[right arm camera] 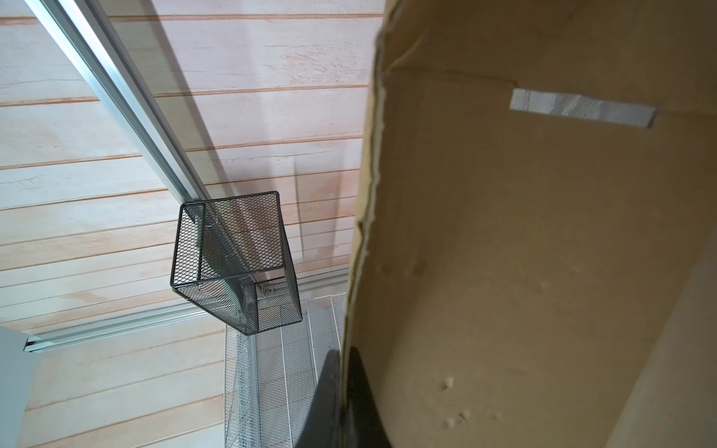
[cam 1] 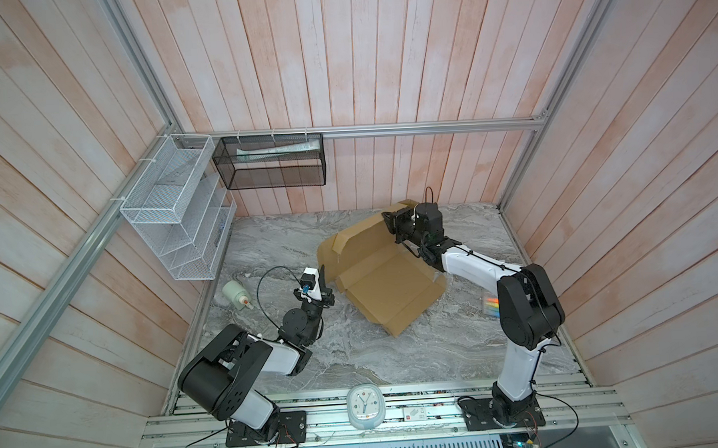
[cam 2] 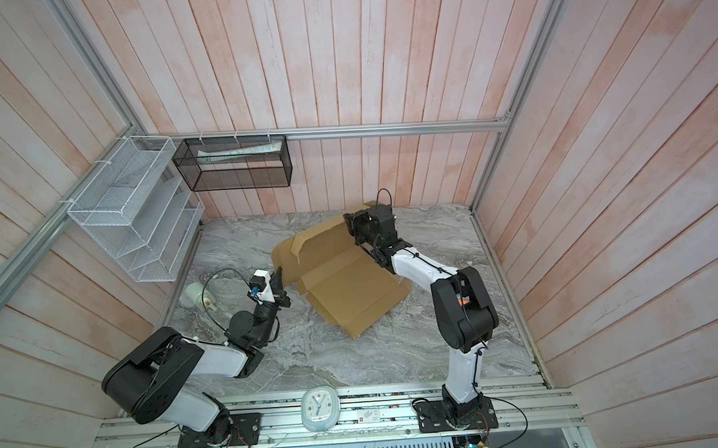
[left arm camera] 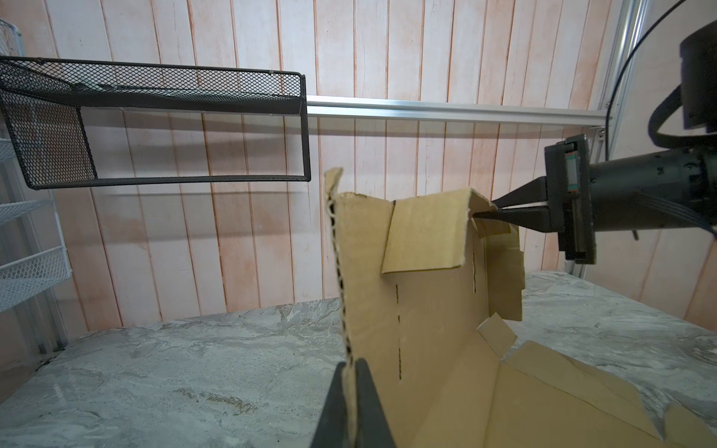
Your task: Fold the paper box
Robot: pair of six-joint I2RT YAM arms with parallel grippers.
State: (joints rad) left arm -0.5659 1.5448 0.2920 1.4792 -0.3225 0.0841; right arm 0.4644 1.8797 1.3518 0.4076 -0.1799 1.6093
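Raising the back panel (cam 1: 366,239) looks like the step in hand: in both top views the box (cam 1: 387,282) lies open mid-frame, that panel lifted between the left gripper (cam 1: 322,273), at its left corner, and the right gripper (cam 1: 387,220), upper right. The left wrist view adds what those hide: both grippers clamped on cardboard edges, a flap (left arm camera: 423,236) folded in beside the right one. The right wrist view shows only its own closed grip; next, the panel needs folding forward.

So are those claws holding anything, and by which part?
Both pinch the paper box. The left gripper clamps the raised panel's cut side edge; the right gripper clamps the panel's top corner on the opposite side.
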